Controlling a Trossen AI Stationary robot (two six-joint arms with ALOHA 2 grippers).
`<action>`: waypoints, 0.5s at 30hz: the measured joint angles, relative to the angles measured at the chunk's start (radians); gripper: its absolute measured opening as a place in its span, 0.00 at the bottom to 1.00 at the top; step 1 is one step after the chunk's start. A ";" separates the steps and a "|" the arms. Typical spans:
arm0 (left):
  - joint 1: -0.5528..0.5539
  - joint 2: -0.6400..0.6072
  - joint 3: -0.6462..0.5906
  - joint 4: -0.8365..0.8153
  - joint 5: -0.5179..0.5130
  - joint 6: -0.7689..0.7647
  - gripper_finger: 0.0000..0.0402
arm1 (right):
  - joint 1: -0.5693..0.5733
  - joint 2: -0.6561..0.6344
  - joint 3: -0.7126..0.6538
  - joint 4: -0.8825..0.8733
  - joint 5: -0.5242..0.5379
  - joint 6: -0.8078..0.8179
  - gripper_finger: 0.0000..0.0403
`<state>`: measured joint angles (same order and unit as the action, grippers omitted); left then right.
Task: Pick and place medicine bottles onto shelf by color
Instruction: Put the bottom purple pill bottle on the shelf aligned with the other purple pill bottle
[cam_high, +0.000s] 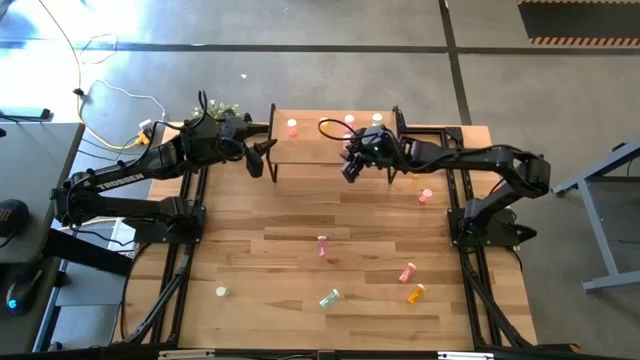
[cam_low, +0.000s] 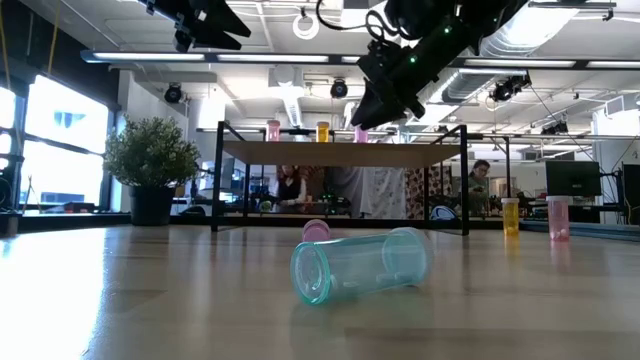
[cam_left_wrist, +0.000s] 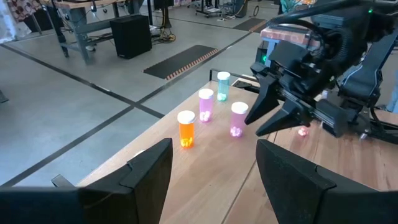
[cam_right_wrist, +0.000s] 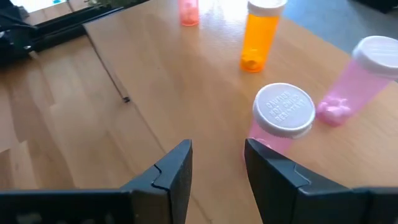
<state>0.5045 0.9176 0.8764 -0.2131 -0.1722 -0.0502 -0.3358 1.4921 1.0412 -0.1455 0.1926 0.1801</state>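
The right gripper hangs over the shelf's front edge, fingers parted, empty, a pink bottle just beyond. At nine o'clock, past the shelf's end, the left gripper waits, jaws wide.

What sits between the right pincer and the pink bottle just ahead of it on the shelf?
Nothing visible. The right pincer is open and empty, and only bare shelf lies before the nearest pink bottle. The orange bottle stands farther back.

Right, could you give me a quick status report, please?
Right gripper open beside upright pink bottle on shelf. Left gripper open, empty, at shelf's other end. Several bottles lie on table. Nothing blocking.
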 joint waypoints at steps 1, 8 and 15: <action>0.000 0.000 0.000 0.000 0.000 0.000 0.55 | -0.005 0.000 0.000 0.000 -0.002 0.001 0.34; 0.000 0.000 0.000 0.000 -0.002 -0.001 0.55 | -0.025 0.000 0.000 0.000 0.001 0.001 0.34; 0.000 0.000 0.000 0.000 -0.030 0.001 0.55 | -0.038 0.000 0.000 0.000 0.007 -0.002 0.34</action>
<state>0.5045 0.9176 0.8764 -0.2128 -0.2020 -0.0494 -0.3742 1.4921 1.0412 -0.1455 0.1997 0.1782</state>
